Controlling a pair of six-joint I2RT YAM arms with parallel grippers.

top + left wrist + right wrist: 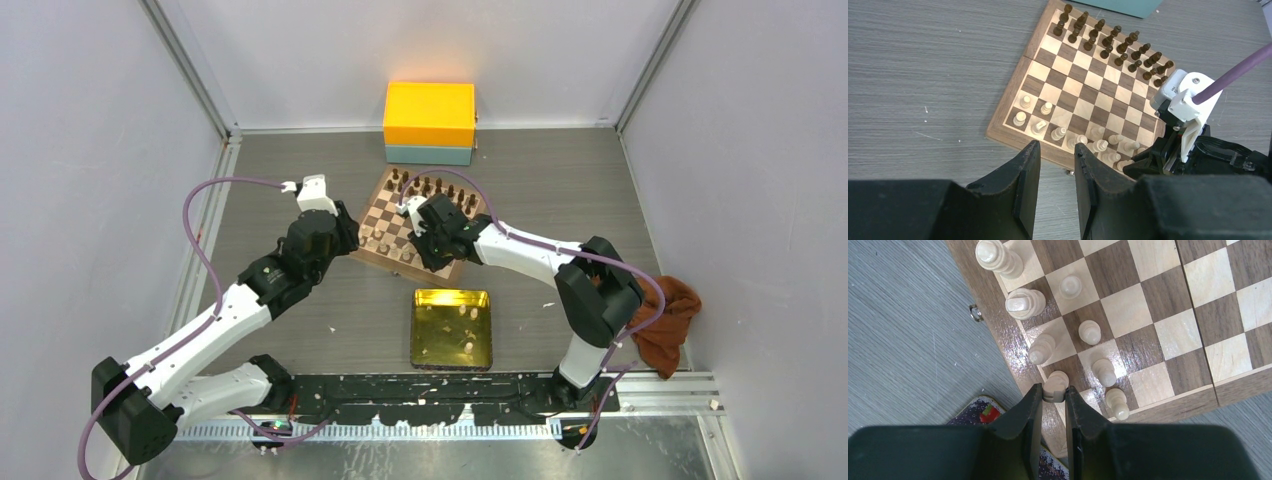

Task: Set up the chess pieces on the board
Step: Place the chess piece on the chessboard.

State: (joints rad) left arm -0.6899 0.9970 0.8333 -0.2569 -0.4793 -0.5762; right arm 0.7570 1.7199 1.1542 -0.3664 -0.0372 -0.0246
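**Board.** The square wooden chessboard with light and dark brown checkered squares (385, 215) lay at an angle on the grey wood-grain table (300, 330). It sat just in front of an orange box with a teal base (430, 115).

**Dark set.** The dark brown chess pieces (1108, 42) stood in two rows along the board's far edge.

**Pale set.** The pale cream wooden chess pieces (1058, 133) stood upright on the two rows nearest you, with some squares unfilled. A few more lay inside the shiny gold square tin tray (415, 330), which sat on the table between the board and the arm bases, apart from the board.

**Right gripper (1053, 399).** Your claw was drawn narrow and pinched one cream pawn-sized piece (1054, 385) between its fingertips. It held the piece upright over the edge row, near the board's corner. You could not tell from these views whether the piece's base touched the square.

**Left gripper (1055, 185).** Your claw showed a narrow gap between its fingers with nothing in it. It hung high above the table beside the board's left edge and touched no piece.

**Other.** A rust-brown cloth (665, 320) lay bunched at the table's right edge, beside your right arm.
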